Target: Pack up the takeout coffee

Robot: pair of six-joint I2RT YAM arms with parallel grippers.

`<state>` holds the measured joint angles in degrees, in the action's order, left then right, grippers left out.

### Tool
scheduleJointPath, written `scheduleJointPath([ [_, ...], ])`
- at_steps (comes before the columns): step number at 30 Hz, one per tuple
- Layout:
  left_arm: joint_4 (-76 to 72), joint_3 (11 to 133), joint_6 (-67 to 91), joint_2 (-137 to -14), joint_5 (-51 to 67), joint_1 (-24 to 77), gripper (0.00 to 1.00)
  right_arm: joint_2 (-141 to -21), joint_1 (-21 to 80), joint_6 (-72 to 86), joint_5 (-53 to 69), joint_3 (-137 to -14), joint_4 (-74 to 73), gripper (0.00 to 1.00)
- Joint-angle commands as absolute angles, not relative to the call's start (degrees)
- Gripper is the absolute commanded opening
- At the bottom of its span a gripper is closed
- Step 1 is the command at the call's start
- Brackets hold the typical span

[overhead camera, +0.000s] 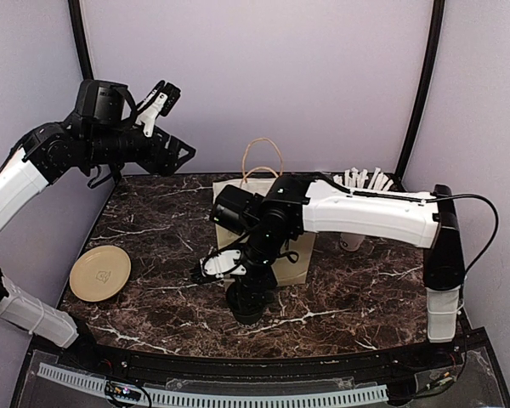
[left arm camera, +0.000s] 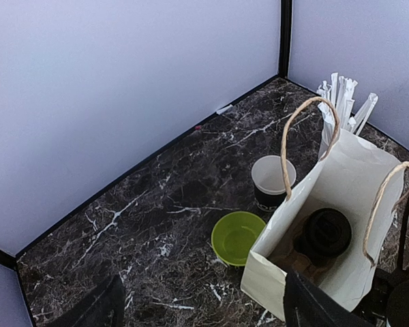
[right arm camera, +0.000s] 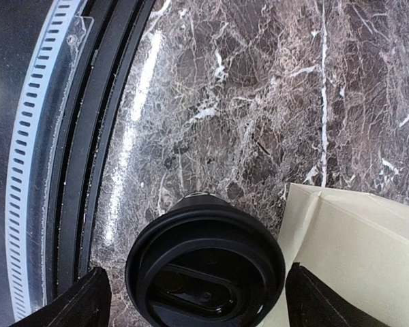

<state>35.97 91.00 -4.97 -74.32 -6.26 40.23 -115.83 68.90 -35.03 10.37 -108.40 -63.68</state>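
right gripper: fingers spread wide around lidded coffee cup standing on table just beside paper bag, no grip | left gripper: fingers far apart, empty, raised | second lidded cup inside bag

The right arm hides much of the paper bag; the lidded cup is cut off below

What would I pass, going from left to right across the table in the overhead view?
Tan plate → black-lidded coffee cup → white straws. The paper bag overlaps the cup's span, so it is left out of the order.
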Motion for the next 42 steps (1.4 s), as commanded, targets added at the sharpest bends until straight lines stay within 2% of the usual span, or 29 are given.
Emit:
scheduleJointPath([
  [1, 42.57, 92.01, -5.57, -72.90, -1.52, 39.89, 0.82, -113.11, 69.33, -35.31, 12.52, -111.73, -65.73, 0.90],
  [8, 49.47, 88.30, -8.78, -69.29, 14.38, 41.15, 0.76, -103.71, 68.05, -37.99, 10.66, -107.45, -68.15, 0.91],
  [12, 49.98, 84.24, -12.00, -67.63, 19.40, 48.20, 0.77, -95.07, 63.35, -40.26, 13.76, -101.94, -66.95, 0.91],
  [16, 51.89, 84.10, -16.02, -71.26, 20.63, 55.14, 0.79, -87.93, 58.30, -42.92, 19.15, -100.10, -70.16, 0.92],
  [22, 53.15, 83.53, -22.63, -78.07, 20.49, 61.34, 0.81, -80.70, 48.46, -43.32, 23.16, -97.02, -70.66, 0.92],
  [30, 53.48, 86.94, -27.18, -89.51, 15.37, 64.44, 0.84, -74.22, 35.22, -40.98, 27.61, -88.95, -62.71, 0.91],
  [42, 53.62, 89.44, -26.61, -97.74, 10.30, 64.68, 0.88, -70.58, 30.67, -39.56, 29.08, -83.71, -59.30, 0.93],
])
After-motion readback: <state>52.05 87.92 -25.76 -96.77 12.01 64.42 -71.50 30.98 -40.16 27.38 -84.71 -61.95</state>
